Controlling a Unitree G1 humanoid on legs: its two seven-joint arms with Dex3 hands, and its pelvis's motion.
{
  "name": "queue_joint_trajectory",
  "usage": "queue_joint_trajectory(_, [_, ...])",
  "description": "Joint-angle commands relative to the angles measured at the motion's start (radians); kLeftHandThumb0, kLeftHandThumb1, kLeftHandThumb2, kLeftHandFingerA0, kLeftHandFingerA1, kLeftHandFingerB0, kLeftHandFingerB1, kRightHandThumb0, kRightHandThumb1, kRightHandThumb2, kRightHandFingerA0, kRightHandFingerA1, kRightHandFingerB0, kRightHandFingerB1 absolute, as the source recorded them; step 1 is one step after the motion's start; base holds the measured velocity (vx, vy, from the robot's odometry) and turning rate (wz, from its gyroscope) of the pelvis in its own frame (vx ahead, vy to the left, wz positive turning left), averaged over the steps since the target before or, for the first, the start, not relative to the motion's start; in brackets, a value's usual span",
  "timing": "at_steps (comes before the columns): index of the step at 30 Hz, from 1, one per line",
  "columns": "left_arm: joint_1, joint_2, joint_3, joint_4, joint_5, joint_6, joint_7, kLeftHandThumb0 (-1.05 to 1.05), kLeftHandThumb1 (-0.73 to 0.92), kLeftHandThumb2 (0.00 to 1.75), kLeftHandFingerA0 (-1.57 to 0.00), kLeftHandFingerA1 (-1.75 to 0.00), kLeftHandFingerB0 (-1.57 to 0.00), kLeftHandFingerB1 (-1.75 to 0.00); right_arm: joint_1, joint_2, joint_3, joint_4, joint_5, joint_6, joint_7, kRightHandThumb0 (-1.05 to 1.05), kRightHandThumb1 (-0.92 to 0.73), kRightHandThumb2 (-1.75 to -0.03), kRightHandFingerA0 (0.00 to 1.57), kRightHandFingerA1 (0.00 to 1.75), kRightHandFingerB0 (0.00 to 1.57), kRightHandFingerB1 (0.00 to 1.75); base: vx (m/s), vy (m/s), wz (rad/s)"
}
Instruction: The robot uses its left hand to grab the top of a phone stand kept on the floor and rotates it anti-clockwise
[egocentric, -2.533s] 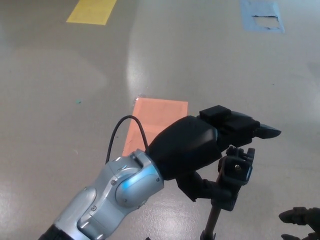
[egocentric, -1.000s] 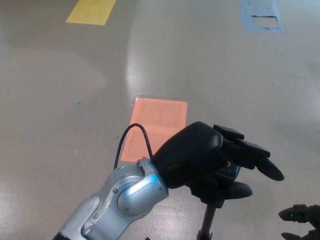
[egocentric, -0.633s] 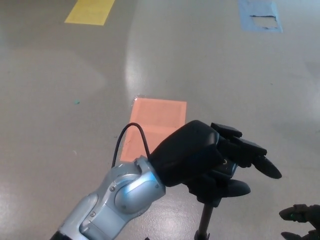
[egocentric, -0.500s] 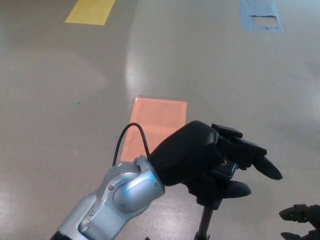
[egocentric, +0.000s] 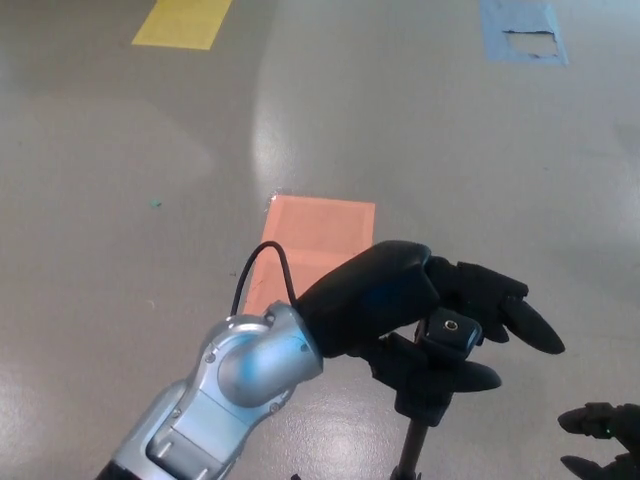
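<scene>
- Head view is directed down at a grey, glossy floor (egocentric: 120, 200); a bright glare streak is seen upper centre of the frame.
- Left hand (egocentric: 420, 310) is seen lower centre, entering from the lower left on a silver forearm (egocentric: 215, 400) with a thin black cable (egocentric: 262, 270) looped above the wrist.
- Left hand is closed around the top of the phone stand (egocentric: 440, 350): the fingers (egocentric: 515, 310) are wrapped over the head from above, the thumb (egocentric: 465, 375) is pressed beneath it. The small black mounting plate with a round screw is visible between the fingers and thumb, tilted.
- Phone stand is located lower centre-right of the frame; its thin dark pole (egocentric: 408, 455) runs down from under the hand to the bottom edge. The foot of the stand is out of frame.
- Right hand (egocentric: 600, 440) is seen only in part at the lower right corner, well apart from the stand; dark fingertips are spread and nothing is held.
- Orange rectangle (egocentric: 320, 235) is marked on the floor just behind the left hand, partly hidden by it.
- Yellow marking (egocentric: 185, 22) is noted at the upper left edge; a blue marking (egocentric: 522, 30) with a pale worn patch is noted at the upper right.
</scene>
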Motion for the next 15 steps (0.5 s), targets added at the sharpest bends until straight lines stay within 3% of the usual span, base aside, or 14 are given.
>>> queue_joint_trajectory(1, [-0.019,0.001,0.047,-0.052,-0.241,0.308,-0.187,-0.23,0.67,0.60,-0.90,-0.47,-0.75,-0.43,-0.036,-0.009,0.026,0.023,-0.021,0.017,0.004,-0.58,-0.80,-0.63,0.53,0.39,0.17,0.30,0.00,0.000,0.00])
queue_joint_trajectory(2, [-0.020,0.000,0.047,-0.048,-0.245,0.308,-0.192,-0.25,0.66,0.61,-0.91,-0.47,-0.73,-0.42,-0.037,-0.010,0.030,0.025,-0.025,0.018,0.004,-0.65,-0.67,-0.92,0.47,0.53,0.23,0.45,0.00,0.000,0.00])
queue_joint_trajectory(5, [-0.022,0.002,0.045,-0.053,-0.247,0.322,-0.201,-0.24,0.66,0.60,-0.90,-0.46,-0.75,-0.43,-0.041,-0.010,0.033,0.025,-0.026,0.037,-0.003,-0.64,-0.67,-0.93,0.48,0.53,0.34,0.48,0.00,0.000,0.00])
queue_joint_trajectory(13, [-0.042,0.001,0.056,-0.062,-0.273,0.411,-0.224,-0.24,0.67,0.61,-0.89,-0.46,-0.76,-0.43,-0.041,-0.019,0.046,0.021,-0.030,0.014,-0.013,-0.65,-0.69,-0.95,0.51,0.54,0.34,0.49,0.00,0.000,0.00])
queue_joint_trajectory(14, [-0.047,-0.001,0.061,-0.063,-0.286,0.443,-0.230,-0.25,0.66,0.61,-0.89,-0.46,-0.75,-0.43,-0.044,-0.018,0.046,0.021,-0.028,0.019,-0.012,-0.64,-0.69,-0.95,0.50,0.54,0.33,0.48,0.00,0.000,0.00])
queue_joint_trajectory(15, [-0.049,-0.005,0.066,-0.063,-0.300,0.461,-0.234,-0.26,0.66,0.60,-0.89,-0.46,-0.76,-0.43,-0.045,-0.019,0.047,0.020,-0.028,0.018,-0.009,-0.67,-0.69,-0.95,0.50,0.54,0.20,0.43,0.00,0.000,0.00])
